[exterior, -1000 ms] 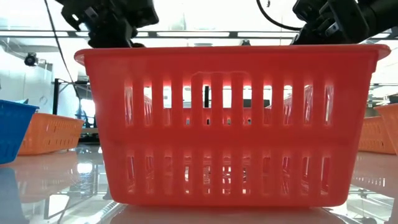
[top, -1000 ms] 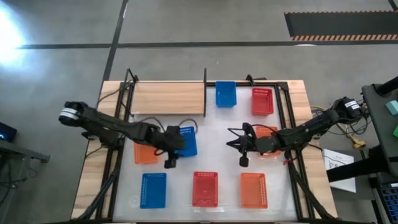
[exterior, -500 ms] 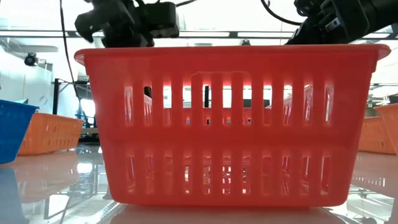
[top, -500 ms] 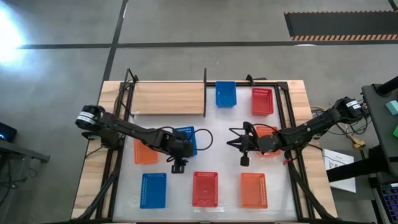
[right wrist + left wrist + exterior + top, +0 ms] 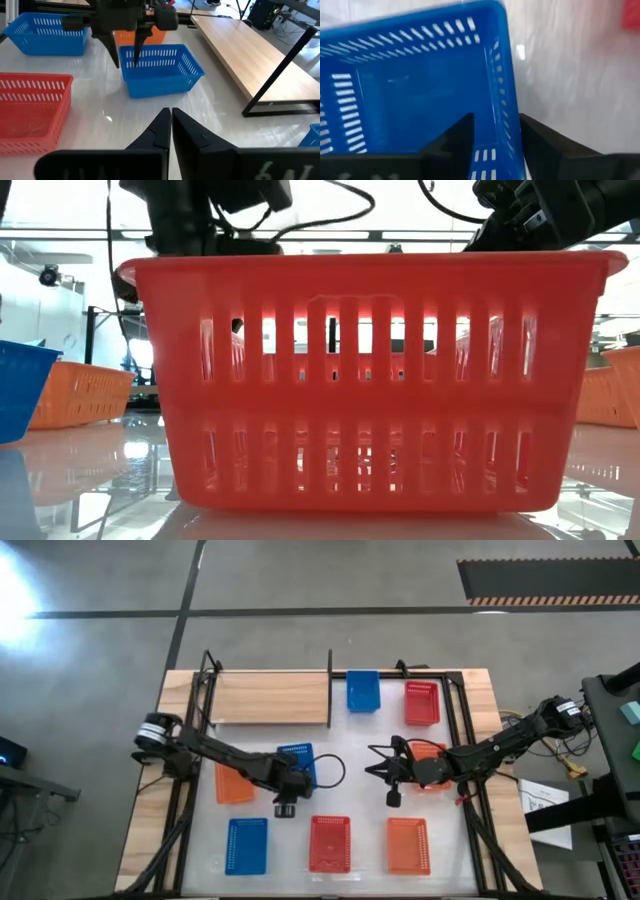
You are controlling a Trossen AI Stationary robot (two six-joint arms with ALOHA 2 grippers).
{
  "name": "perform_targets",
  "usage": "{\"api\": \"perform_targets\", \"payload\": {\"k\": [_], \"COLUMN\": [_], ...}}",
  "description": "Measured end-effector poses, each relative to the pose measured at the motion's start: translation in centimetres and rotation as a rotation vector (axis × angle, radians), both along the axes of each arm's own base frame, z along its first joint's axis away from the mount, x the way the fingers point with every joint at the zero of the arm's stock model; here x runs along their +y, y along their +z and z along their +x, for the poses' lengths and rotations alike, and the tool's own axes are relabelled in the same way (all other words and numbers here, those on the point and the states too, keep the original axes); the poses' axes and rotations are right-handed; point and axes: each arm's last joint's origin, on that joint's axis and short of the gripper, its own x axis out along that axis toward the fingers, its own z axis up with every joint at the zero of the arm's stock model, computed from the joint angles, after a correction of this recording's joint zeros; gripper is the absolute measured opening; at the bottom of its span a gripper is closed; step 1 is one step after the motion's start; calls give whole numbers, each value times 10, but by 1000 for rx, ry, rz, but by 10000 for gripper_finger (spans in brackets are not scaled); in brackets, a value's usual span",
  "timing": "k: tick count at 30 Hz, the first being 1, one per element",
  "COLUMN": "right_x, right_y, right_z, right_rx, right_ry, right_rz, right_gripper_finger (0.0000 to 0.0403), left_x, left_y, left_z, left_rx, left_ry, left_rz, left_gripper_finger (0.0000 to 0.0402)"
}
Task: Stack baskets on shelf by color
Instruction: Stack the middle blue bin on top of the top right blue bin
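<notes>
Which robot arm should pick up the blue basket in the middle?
The left one, probably. Its claw already straddles the blue basket's wall, one finger inside and one outside. The right claw is closed and hangs apart from it, over bare table.

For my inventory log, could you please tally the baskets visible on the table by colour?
Blue baskets: 3
Red baskets: 2
Orange baskets: 3
Total: 8, none yet on the shelf.
</notes>
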Motion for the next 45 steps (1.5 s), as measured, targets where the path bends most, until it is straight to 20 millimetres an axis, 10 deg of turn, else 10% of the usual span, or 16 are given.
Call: {"api": "perform_targets", "payload": {"k": [9, 26, 45], "right_x": [0, 5, 14], "right_y": [0, 13, 16], "right_z": [0, -16, -27], "right_rx": [0, -12, -3], "right_ry": [1, 45, 55], "right_rz": [-3, 4, -11], "right_gripper_finger": [9, 9, 9], "left_x": [0, 2, 42], "left_y": [6, 64, 26], "left_z": [0, 52, 131], "left_rx": [-15, -368, -314], "left_ry": [-9, -104, -51], "left_rz": [21, 8, 50], "left_gripper_finger": [7, 0, 0]}}
